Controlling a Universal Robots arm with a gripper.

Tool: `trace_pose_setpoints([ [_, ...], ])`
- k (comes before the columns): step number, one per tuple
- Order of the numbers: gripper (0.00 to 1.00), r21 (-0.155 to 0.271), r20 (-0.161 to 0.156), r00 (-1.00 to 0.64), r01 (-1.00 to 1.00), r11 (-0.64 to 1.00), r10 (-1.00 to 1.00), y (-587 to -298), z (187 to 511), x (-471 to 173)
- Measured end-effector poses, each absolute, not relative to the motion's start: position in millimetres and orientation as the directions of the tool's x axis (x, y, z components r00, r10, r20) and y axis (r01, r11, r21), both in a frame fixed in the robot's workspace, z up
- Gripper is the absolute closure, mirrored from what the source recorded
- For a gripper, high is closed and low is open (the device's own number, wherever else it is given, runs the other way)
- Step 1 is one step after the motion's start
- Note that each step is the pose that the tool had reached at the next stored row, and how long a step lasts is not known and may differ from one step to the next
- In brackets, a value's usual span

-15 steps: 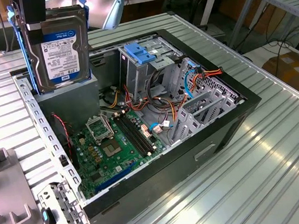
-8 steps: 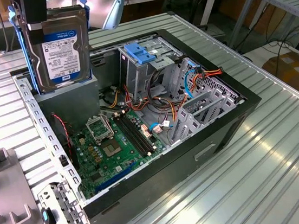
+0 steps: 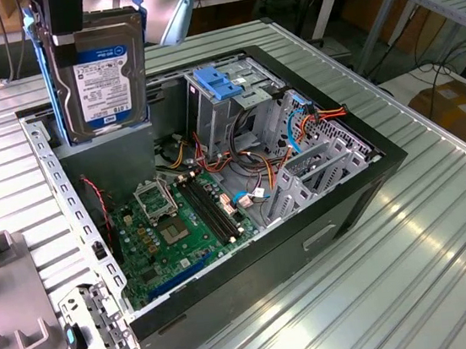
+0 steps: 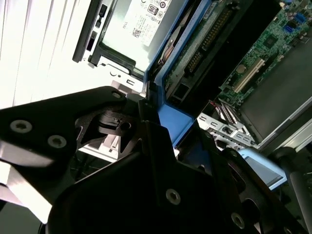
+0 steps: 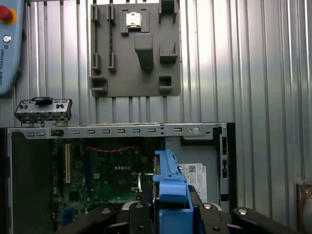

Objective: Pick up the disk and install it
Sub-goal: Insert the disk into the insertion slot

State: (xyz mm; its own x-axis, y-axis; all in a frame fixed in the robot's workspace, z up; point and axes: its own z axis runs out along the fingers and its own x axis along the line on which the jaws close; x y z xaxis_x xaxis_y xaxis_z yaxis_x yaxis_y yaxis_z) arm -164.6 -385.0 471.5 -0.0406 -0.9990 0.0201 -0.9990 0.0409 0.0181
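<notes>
1. The disk (image 3: 102, 76): one. It hangs upright, label facing the exterior camera, above the rear corner of the open case. Blue side rails run along both long edges. In the first wrist view it shows edge-on (image 5: 170, 180).
2. The gripper (image 3: 71, 37): one. It is closed onto the top end of the disk, with the blue rail clamped between its black fingers (image 5: 139, 217).
3. Power supply box (image 5: 195, 175): one, grey with a white sticker. It sits inside the case directly under the disk.
4. Drive cage (image 3: 235, 119): one, bare metal, topped by one blue bracket (image 3: 220, 81). It stands just beside the disk, toward the exterior view's right.
5. Cables (image 3: 248, 160): a loose bundle of orange, red and yellow, lying between the cage and the motherboard (image 3: 172, 233).
6. Computer case (image 3: 347, 203): one, black, lying on its side with the panel off.
7. Loose metal bracket (image 3: 94, 328): one, just outside the case wall.
8. Grey fixture plate (image 5: 134, 48): one, with raised holders, close beside the case.
9. Table (image 3: 443, 225): ribbed aluminium, bright under the light.
10. Room: workbenches on metal legs stand behind, and a cardboard box (image 3: 463, 112) sits on the floor.
</notes>
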Motion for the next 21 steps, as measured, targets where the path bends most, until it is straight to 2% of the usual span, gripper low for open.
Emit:
trace_pose_setpoints([
  [21,0.63,0.018,0.021,-0.041,-0.999,0.041,-0.999,-409.4,471.2,-156.5],
])
